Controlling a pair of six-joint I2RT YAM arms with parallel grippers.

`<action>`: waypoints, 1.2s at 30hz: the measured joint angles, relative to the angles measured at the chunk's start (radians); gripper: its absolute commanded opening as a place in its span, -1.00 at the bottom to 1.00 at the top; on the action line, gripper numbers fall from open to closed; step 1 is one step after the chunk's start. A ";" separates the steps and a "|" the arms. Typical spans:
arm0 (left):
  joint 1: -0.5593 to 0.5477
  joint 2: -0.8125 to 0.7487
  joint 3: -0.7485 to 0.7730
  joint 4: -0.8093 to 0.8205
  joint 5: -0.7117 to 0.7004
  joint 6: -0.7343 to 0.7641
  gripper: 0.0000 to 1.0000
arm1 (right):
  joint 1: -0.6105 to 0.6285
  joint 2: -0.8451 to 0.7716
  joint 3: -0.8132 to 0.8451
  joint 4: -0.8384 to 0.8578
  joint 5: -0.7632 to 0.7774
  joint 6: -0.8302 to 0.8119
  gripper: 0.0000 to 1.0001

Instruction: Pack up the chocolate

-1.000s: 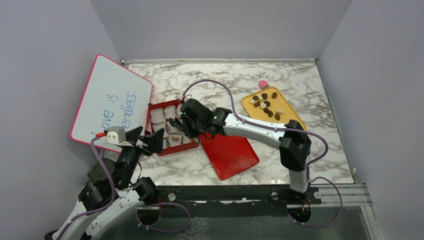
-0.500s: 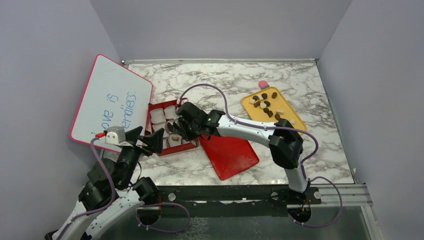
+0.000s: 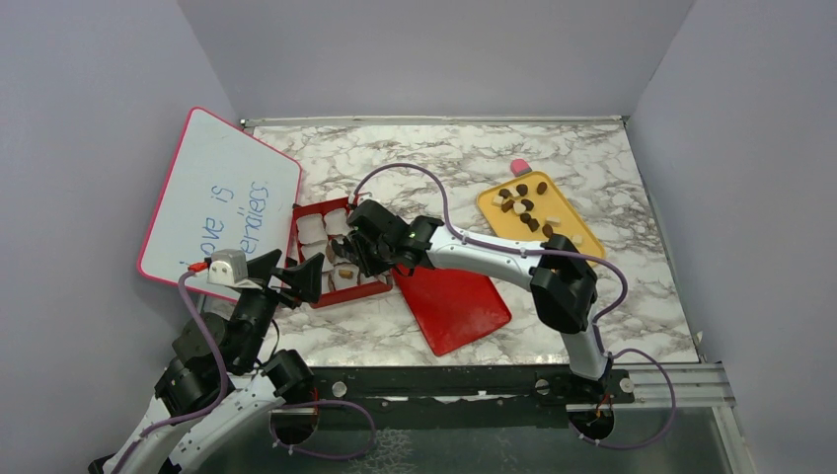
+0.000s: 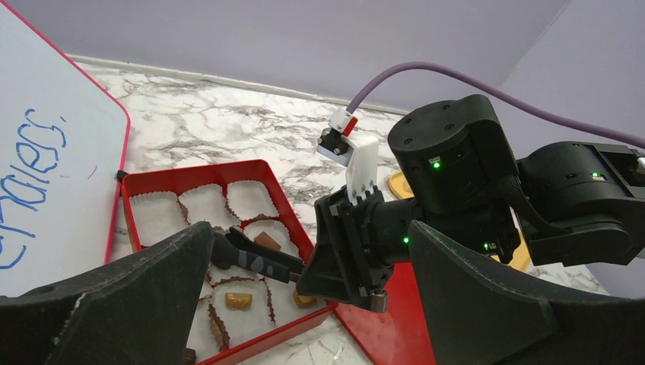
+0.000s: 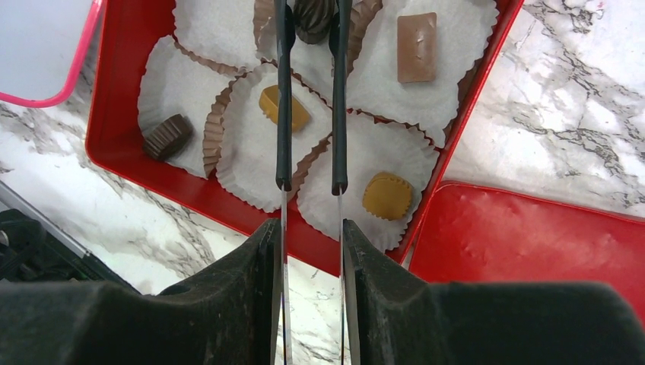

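Observation:
My right gripper (image 5: 310,228) is shut on a pair of thin metal tongs (image 5: 283,114) and reaches over the red box (image 3: 296,225) of white paper cups. A dark ridged chocolate (image 5: 313,19) sits between the tong tips over a cup; whether they still pinch it I cannot tell. Other chocolates lie in cups: a tan one (image 5: 284,108), a round tan one (image 5: 387,195), a brown bar (image 5: 417,47) and a dark piece (image 5: 168,137). More chocolates (image 3: 523,207) lie on the yellow tray (image 3: 582,237). My left gripper (image 3: 296,276) hangs open at the box's near left corner.
The red lid (image 3: 454,306) lies right of the box, under the right forearm. A pink-framed whiteboard (image 3: 217,197) leans at the left wall, close to the box. A small pink block (image 3: 520,167) sits at the tray's far end.
The right arm has reached a little further left over the box, and the tongs have spread slightly. The left arm has not moved.

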 measured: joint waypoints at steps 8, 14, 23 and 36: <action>0.000 0.000 0.000 0.000 0.000 0.000 0.98 | 0.000 0.000 0.001 -0.013 0.014 -0.007 -0.23; 0.000 0.000 0.000 0.000 0.000 0.000 0.98 | 0.000 -0.025 0.000 -0.018 0.013 -0.007 -0.25; 0.000 0.025 -0.002 -0.002 -0.016 -0.015 0.98 | 0.002 -0.193 -0.067 -0.023 0.057 -0.007 -0.25; 0.000 0.241 0.003 -0.011 0.041 -0.034 0.98 | -0.018 -0.457 -0.231 -0.163 0.291 -0.007 -0.25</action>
